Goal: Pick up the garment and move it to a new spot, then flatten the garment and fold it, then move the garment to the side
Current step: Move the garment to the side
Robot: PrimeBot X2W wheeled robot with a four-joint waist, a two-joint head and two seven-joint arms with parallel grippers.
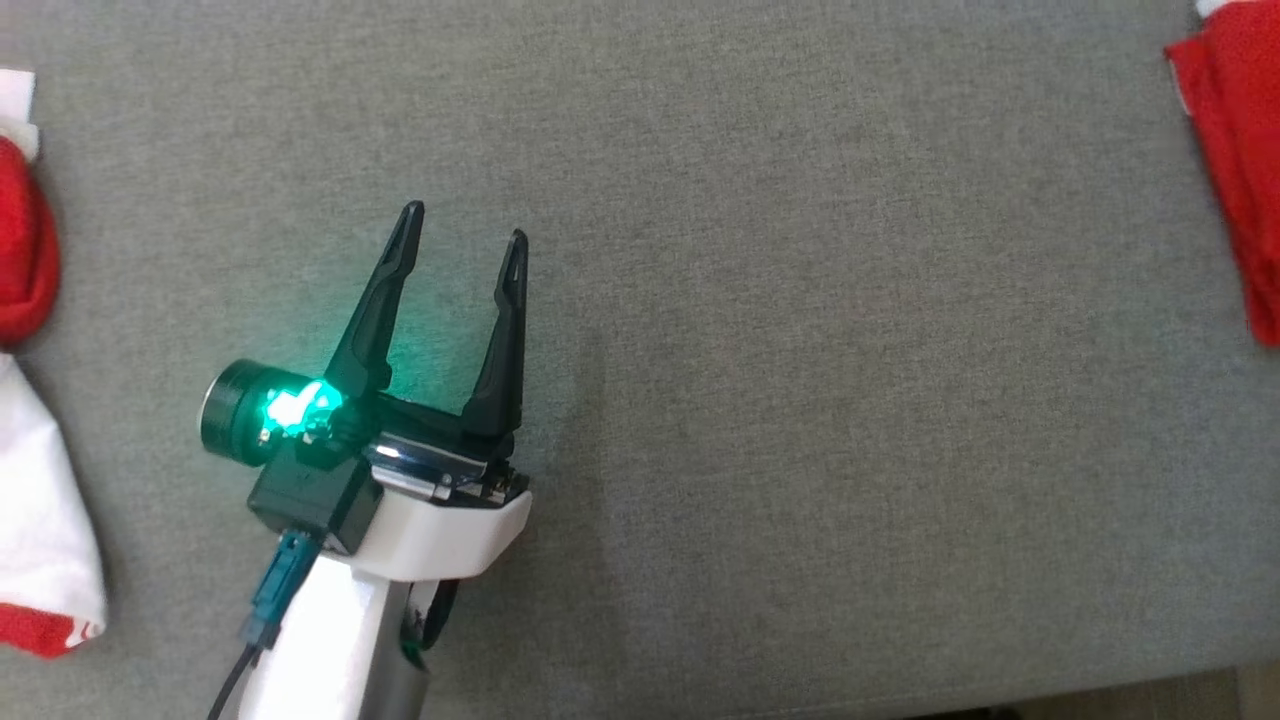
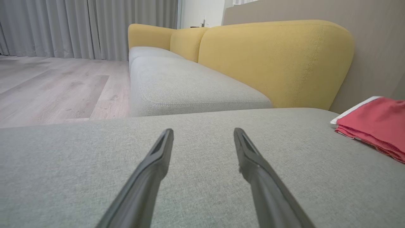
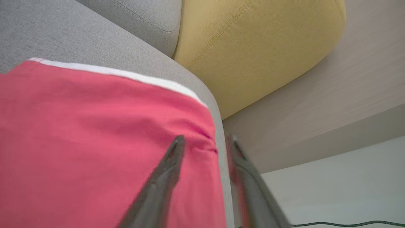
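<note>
The garment is red with a white trim and lies folded at the far right edge of the grey sofa cushion. In the left wrist view the garment rests flat at the right. My right gripper hovers just over the garment at its outer edge by the cushion's rim, fingers blurred and apart, nothing clamped between them. My left gripper stands open above the bare middle-left of the cushion, and its fingers are spread wide and hold nothing.
More red and white cloth lies at the cushion's left edge. Yellow backrests line the sofa's far side, with a pale wall behind. Wooden floor and grey curtains lie beyond. A cable runs on the floor past the cushion's rim.
</note>
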